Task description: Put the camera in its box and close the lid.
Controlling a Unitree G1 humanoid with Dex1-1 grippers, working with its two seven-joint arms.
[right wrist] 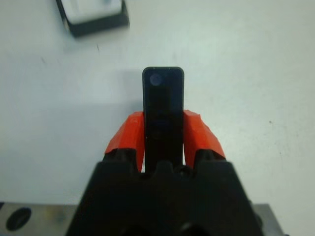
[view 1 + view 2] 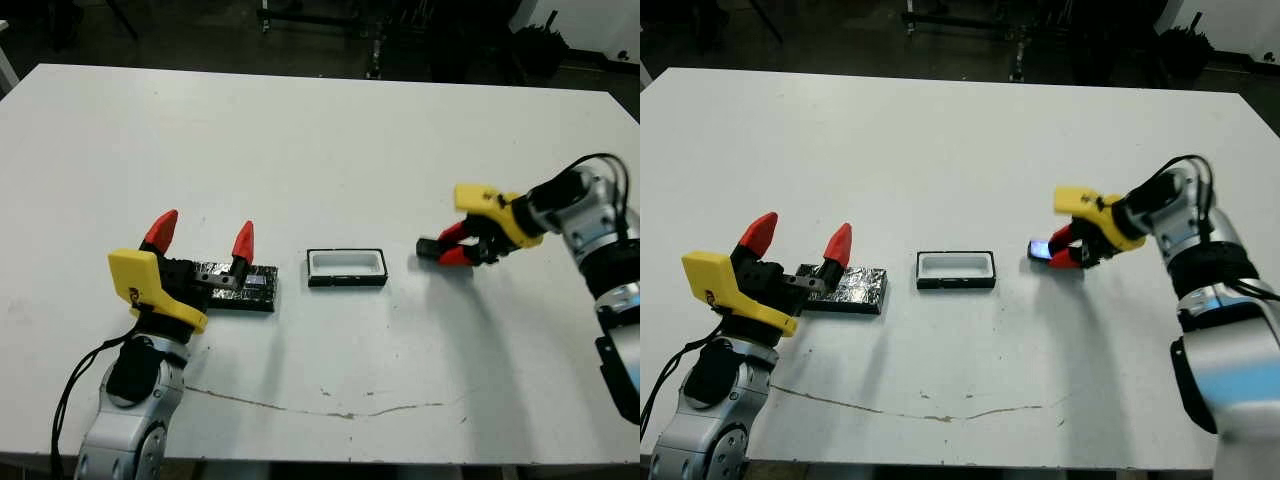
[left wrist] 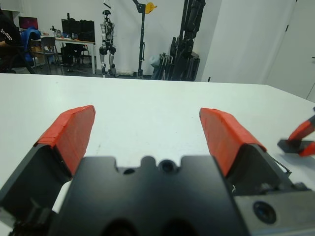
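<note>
Early stage: right gripper [image 1: 162, 135] clenched on small black bar camera [image 1: 163, 110]; white-lined black tray box [image 2: 346, 268] empty, glossy lid [image 2: 848, 288] aside; left gripper [image 2: 200, 235] spread wide.

My left pincer [image 2: 200, 238] fingers spread wide, tips up, arm low at left. My right pincer [image 2: 455, 252] clamped tight, arm reaching in from right, wrist bent inward.

crinkly glossy lid [image 2: 848, 288], matt camera [image 1: 163, 113] (smooth)

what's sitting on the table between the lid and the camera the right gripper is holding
The open box, white lining showing, lies between the lid and the camera clamped in the right gripper; head views show it.
</note>
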